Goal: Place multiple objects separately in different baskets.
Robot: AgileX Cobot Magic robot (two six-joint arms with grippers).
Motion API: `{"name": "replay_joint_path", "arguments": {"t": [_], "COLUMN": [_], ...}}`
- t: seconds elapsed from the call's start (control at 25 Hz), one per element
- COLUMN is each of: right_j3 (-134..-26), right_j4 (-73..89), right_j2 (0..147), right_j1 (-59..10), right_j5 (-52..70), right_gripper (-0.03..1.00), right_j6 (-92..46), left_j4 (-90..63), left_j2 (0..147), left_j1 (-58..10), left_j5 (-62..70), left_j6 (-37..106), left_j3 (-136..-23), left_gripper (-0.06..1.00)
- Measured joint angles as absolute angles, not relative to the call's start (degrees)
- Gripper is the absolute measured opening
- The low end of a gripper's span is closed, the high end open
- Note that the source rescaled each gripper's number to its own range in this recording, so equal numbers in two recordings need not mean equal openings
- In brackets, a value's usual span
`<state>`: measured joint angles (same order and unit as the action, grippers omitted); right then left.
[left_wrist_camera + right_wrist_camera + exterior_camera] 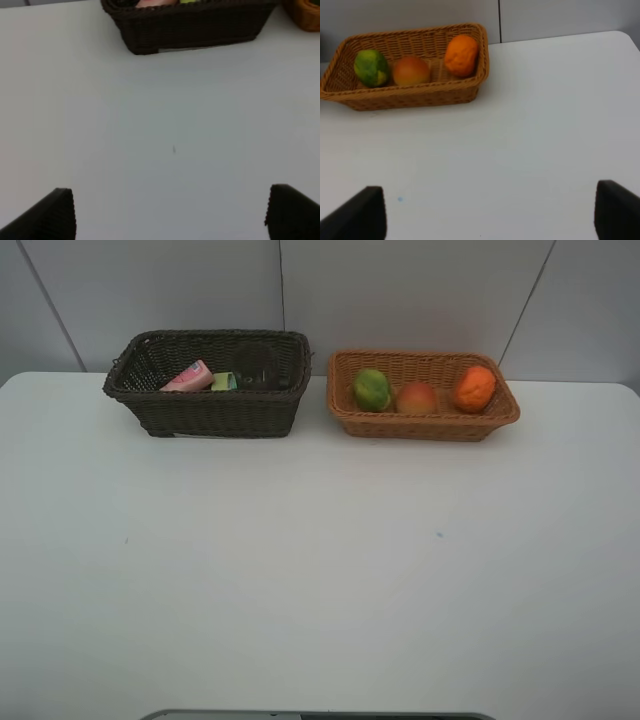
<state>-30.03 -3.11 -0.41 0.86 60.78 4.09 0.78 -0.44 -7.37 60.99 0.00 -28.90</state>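
The dark brown basket (210,412) stands at the back left. It holds the small pink bottle (188,377), a yellow-green piece (224,381) and the translucent cup (257,368). The dark green pump bottle's body does not show clearly. The light tan basket (425,424) at the back right holds the green fruit (371,389), the peach-like fruit (417,398) and the orange (474,388). My left gripper (172,215) is open and empty over the table, short of the dark basket (190,30). My right gripper (487,215) is open and empty, short of the tan basket (410,95).
The white table (320,570) stretches from the baskets to the near edge. A grey panelled wall (400,290) rises right behind the baskets. Neither arm shows in the exterior high view.
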Motion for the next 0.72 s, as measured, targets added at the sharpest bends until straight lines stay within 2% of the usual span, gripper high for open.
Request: {"name": "replay_joint_path", "arguments": {"t": [0.24, 0.72], "right_j3": [-30.03, -30.03], "right_j4": [-3.11, -3.11], "right_j2": [-0.41, -0.41], "right_j1": [0.86, 0.86], "right_j5": [60.78, 60.78], "right_gripper": [0.78, 0.78], "right_j6": [4.09, 4.09], "left_j4": [0.78, 0.72], "left_j2": [-0.44, -0.44], "left_j1": [-1.18, -0.97], "left_j5": [60.99, 60.99], "left_j6": [0.00, 0.00], "left_j3": [-28.90, -28.90], "left_gripper": [0.98, 0.98]}}
